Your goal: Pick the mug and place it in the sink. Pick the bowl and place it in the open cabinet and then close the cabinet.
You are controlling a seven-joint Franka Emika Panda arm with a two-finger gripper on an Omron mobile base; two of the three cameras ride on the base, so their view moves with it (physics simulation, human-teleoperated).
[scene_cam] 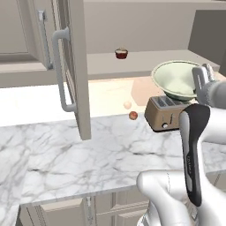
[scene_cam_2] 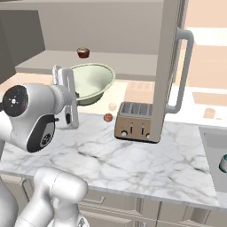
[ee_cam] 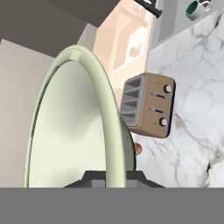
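One mug (ee_cam: 193, 9) sits inside the sink (ee_cam: 175, 22).

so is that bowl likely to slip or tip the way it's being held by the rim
Probably stiff: the bowl keeps its shape pinched at its rim by the gripper. It hangs tilted, so the wide body could lever and swivel. Its glossy-looking surface hints it may slip.

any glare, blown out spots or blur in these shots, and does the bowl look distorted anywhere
Left base view: the backsplash under the cabinet is blown out to near white, and the arm is soft up close. Right base view: unevenly lit, the backsplash blown out to near white in patches, with a faint shadow beside the toaster. Hand view: the bowl, gripped at its rim, looms stretched and edge-on, while the mug sits tiny in the sink.
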